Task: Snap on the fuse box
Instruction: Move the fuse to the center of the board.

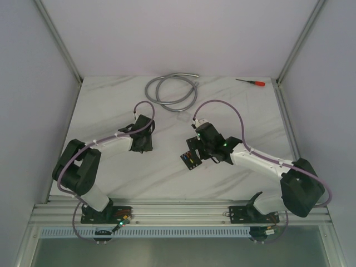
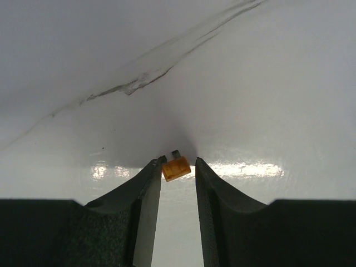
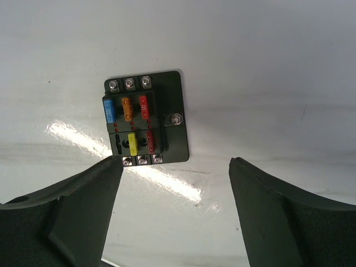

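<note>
Left tool (image 2: 178, 167) stands narrow about an orange fuse (image 2: 176, 168) on the counter (image 2: 250, 111); gripped or not, I cannot tell. Right tool (image 3: 177, 167) hangs wide above the fuse box (image 3: 146, 119), likely light, stiff and slippery: hold its base edges.

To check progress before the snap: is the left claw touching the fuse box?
Apart. The top view shows bare table between the left claw and the fuse box.
</note>
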You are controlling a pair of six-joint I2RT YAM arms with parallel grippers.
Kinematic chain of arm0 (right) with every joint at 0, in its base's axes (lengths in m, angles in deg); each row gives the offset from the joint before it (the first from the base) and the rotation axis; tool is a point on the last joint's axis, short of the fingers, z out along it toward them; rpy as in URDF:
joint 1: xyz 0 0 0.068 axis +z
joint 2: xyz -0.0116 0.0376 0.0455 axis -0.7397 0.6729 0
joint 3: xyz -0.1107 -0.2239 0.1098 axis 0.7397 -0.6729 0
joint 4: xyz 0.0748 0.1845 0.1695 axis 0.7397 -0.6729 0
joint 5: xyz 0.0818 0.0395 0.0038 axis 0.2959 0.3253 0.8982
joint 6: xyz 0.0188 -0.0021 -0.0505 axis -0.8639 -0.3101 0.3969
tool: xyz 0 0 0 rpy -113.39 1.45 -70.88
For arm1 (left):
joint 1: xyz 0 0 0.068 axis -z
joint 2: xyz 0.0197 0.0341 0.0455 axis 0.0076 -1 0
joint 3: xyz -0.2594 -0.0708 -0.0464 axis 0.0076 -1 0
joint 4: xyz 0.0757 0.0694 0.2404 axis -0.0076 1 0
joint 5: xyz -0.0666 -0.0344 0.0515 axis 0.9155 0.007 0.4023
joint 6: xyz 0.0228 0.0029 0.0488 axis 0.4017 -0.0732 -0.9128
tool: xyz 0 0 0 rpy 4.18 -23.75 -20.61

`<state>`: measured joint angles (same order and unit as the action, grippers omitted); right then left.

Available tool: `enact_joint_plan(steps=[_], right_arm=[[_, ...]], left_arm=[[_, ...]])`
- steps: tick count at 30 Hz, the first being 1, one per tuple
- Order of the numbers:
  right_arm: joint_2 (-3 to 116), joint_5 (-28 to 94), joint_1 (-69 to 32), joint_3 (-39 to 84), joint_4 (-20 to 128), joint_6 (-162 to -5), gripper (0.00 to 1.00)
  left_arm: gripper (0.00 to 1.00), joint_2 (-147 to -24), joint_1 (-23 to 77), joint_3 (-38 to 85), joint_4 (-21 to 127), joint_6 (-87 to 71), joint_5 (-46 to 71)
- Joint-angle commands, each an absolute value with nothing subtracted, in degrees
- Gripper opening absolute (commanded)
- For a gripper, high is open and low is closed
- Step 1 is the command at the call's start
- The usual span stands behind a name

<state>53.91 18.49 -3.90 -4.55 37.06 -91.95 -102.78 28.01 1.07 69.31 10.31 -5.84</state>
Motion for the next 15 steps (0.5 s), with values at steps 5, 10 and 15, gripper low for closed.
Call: enact_joint_plan(steps=[5,10,15], right_arm=[[53.7,19.4,-4.2,-6.5,39.1,-92.1,0.85],[52.6,19.8,-4.2,-7.8,40.3,-92.1,0.86],[51.4,20.1,-4.2,-8.8,41.2,-92.0,0.86]], left_arm=[[0.4,-106.5,29.5,0.7,76.0,15.6,-11.4],[0.38,-105.9,29.4,-1.1,76.3,18.1,-12.3],[0.35,-106.1,29.5,-1.3,77.6,19.4,-13.0]])
